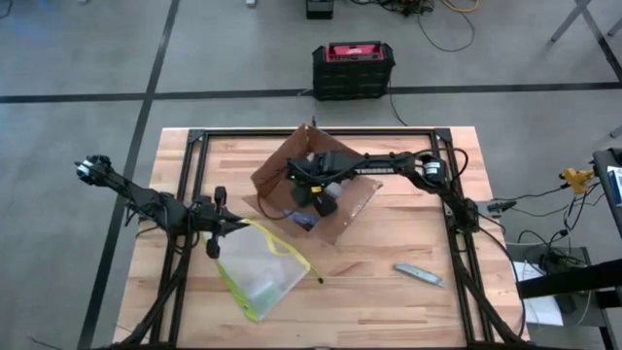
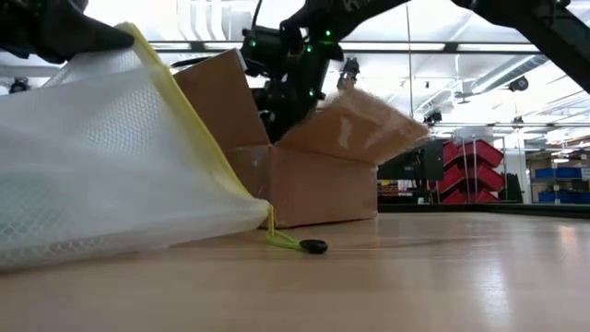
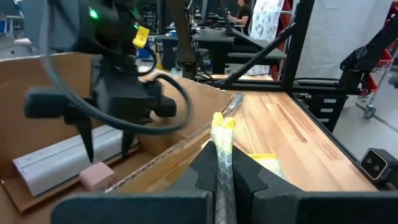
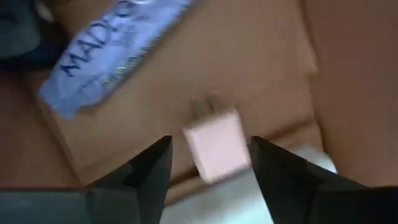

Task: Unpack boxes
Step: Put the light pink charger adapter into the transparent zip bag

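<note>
The brown cardboard box (image 1: 335, 190) stands open mid-table, flaps up, its bottom on the wood. My right gripper (image 4: 208, 155) reaches down into it, open, its fingers on either side of a small pink block (image 4: 214, 152) without touching it. A white oblong pack (image 3: 68, 158) and a blue-labelled packet (image 4: 109, 53) also lie inside. To the left, my left gripper (image 1: 225, 230) is shut on the clear pouch (image 1: 260, 270) with the yellow-green edge. My left gripper pinches the pouch's yellow-green edge (image 3: 222, 134) between its two fingers, near the pouch's far left corner. The fingers come roughly level from the table's left. That corner is lifted (image 2: 138, 41), while the pouch's lower part (image 2: 111, 231) lies on the table.
A thin plastic-wrapped packet lies on the wood at the near right. The pouch's dark zipper pull (image 2: 313, 245) rests on the table in front of the box. A black-and-red case (image 1: 352, 70) stands on the floor beyond the far edge.
</note>
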You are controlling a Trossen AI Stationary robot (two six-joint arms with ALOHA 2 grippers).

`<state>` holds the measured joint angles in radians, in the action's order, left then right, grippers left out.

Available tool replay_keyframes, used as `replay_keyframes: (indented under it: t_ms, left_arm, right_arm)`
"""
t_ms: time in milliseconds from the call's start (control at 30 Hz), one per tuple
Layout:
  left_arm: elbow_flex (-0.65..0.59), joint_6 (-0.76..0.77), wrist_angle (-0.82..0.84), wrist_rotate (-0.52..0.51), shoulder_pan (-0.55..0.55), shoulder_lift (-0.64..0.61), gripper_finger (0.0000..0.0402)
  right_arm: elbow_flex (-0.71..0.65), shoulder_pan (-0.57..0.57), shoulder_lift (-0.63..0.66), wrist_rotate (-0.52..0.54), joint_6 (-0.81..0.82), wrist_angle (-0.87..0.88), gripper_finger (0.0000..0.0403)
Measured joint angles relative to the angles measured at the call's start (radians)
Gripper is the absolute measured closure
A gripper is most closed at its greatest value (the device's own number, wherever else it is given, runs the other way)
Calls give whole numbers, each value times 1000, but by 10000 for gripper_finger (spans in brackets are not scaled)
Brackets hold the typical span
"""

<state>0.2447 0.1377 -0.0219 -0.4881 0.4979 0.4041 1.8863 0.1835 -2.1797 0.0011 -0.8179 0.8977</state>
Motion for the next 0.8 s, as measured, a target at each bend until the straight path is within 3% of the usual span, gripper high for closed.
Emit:
replay_keyframes:
  t_ms: [133, 433, 800]
  left_arm:
    - [0, 31, -2, -36, 0, 10, 401]
    - [0, 67, -6, -125, -1, 22, 401]
    - [0, 90, -30, -158, -2, 30, 401]
  right_arm:
    - [-17, 41, -3, -110, 5, -4, 160]
    - [-40, 70, -12, -147, -118, -90, 117]
    - [-6, 98, -102, -204, -197, -43, 138]
